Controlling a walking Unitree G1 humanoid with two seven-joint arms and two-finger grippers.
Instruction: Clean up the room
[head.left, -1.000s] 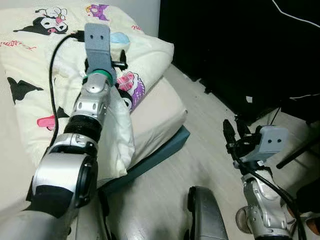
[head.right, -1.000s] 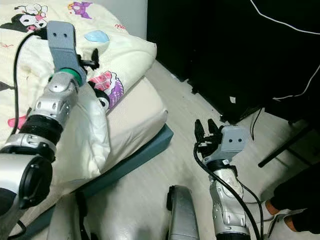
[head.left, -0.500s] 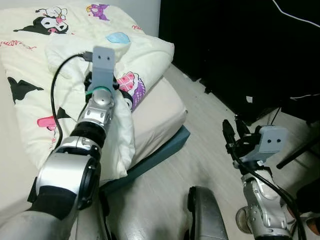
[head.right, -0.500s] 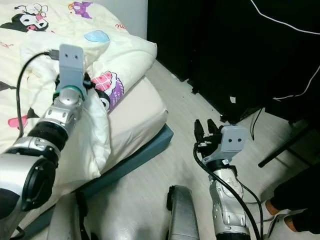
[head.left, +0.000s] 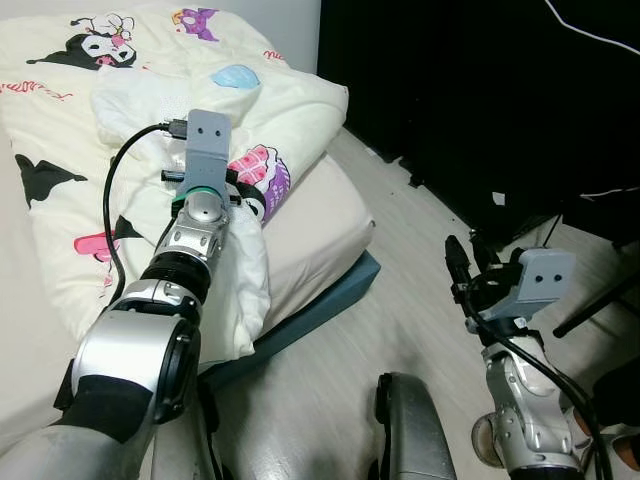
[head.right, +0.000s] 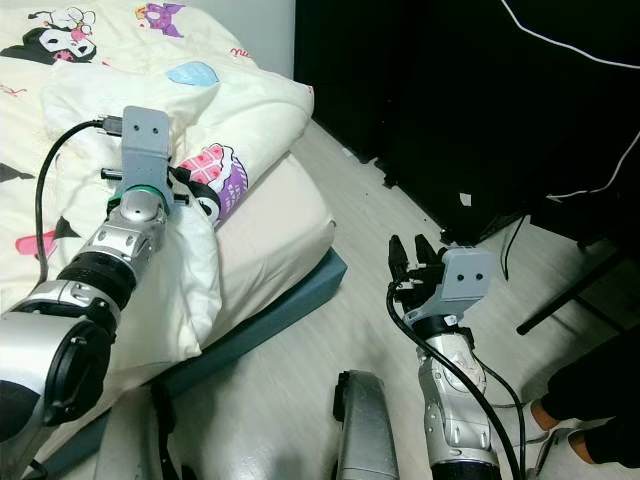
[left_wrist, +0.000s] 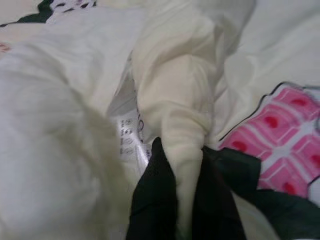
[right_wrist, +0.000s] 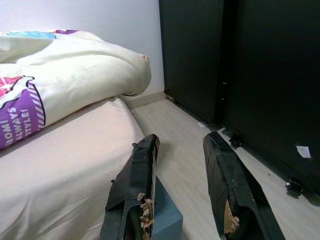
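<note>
Up on the left, the left gripper (left_wrist: 177, 200) is pinched shut on a bunched fold of the cream duvet (head.left: 290, 105), the cloth squeezed into a narrow twist between its two black fingers (left_wrist: 150, 205). That silver left arm (head.left: 185, 240) reaches out over the bed, and the duvet drapes down along it toward the near edge of the mattress (head.left: 320, 225). The duvet, printed with cartoon characters in black, pink and purple, lies rumpled across the left and far part of the bed, its right edge heaped just short of the mattress corner; a white care label (left_wrist: 127, 137) shows on the cloth just beside the pinched fold. A black cable (head.left: 108, 215) loops from the wrist camera block back along the arm. Over on the right, the right gripper (right_wrist: 182, 165) is held low above the pale wood floor (head.left: 400, 270), well apart from the bed, its two fingers spread with nothing between them and pointing toward the gap between the mattress and a black cabinet (head.left: 480, 90). The mattress sits on a blue-grey base (head.left: 330, 300) whose corner juts out onto the floor.
</note>
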